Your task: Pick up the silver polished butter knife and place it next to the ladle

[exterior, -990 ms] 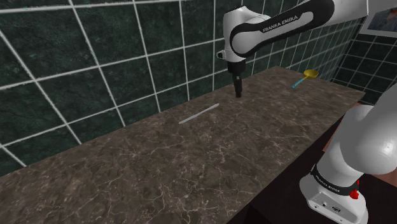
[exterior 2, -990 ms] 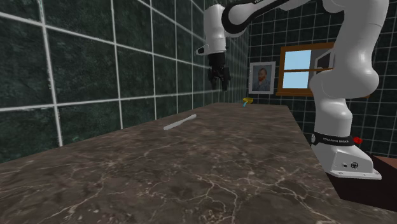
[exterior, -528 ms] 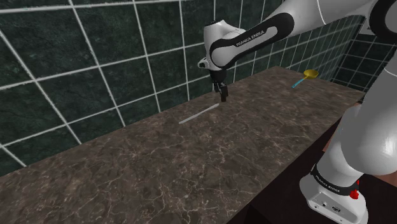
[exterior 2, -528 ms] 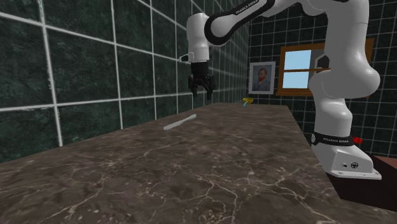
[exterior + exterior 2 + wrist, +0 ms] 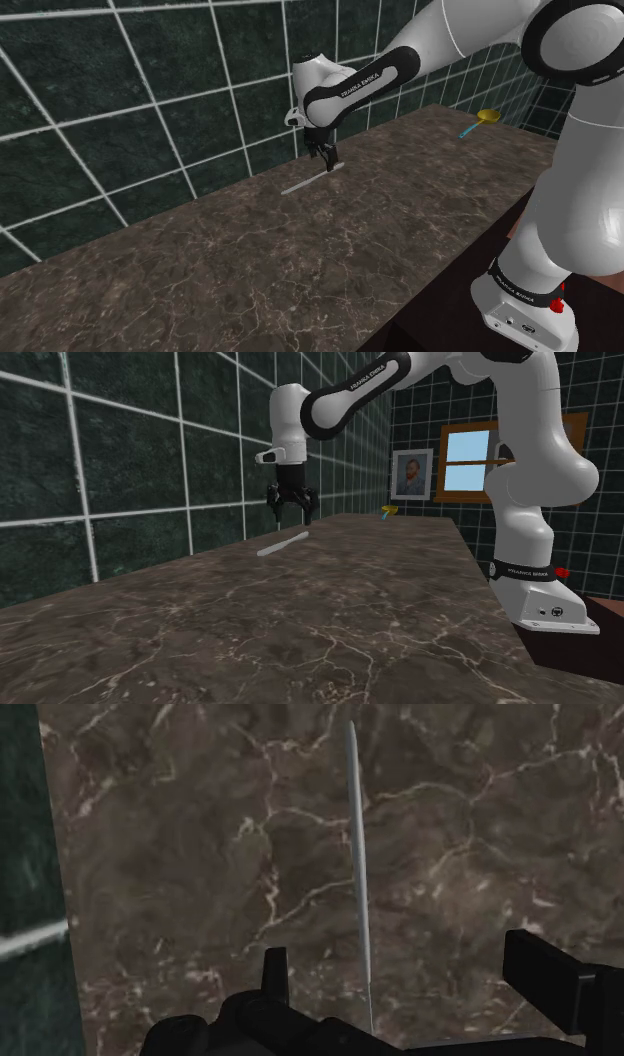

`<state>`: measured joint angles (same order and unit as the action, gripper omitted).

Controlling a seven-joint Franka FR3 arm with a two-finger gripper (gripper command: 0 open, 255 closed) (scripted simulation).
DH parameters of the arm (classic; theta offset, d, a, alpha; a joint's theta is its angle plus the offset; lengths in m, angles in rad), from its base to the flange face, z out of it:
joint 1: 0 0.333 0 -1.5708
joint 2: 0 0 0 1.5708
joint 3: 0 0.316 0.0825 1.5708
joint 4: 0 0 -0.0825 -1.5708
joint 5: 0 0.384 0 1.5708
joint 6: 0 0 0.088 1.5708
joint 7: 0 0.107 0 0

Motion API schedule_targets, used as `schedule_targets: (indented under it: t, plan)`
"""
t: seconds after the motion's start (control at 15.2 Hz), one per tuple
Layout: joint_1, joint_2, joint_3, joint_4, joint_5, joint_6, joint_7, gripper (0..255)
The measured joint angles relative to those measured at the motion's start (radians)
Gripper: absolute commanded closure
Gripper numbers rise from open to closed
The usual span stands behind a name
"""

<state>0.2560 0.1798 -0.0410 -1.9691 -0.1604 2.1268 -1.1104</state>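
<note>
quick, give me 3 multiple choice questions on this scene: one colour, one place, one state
1. The ladle's bowl is: A red; B yellow; C white.
2. The gripper is: A above the knife; B above the ladle; C touching the tiled wall.
3. The knife is: A clasped between the fingers; B leaning on the wall; C lying flat on the counter.

Answers: 1 B, the bowl shows yellow at the counter's far end. 2 A, the wrist view shows the knife below, between the spread fingers. 3 C, nothing touches it.
</note>
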Motion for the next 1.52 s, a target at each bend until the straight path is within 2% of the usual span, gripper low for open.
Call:
schedule_targets:
  t: [0.46, 0.86, 0.92, 1.52]
  plan:
    - [-0.006, 0.055, -0.003, -0.021, -0.006, 0.079, -0.011, 0]
    - [-0.006, 0.057, -0.003, -0.029, -0.007, 0.089, -0.008, 0]
    - [-0.006, 0.058, -0.003, -0.029, -0.007, 0.089, -0.008, 255]
    - [-0.006, 0.058, -0.003, -0.029, -0.007, 0.089, -0.008, 255]
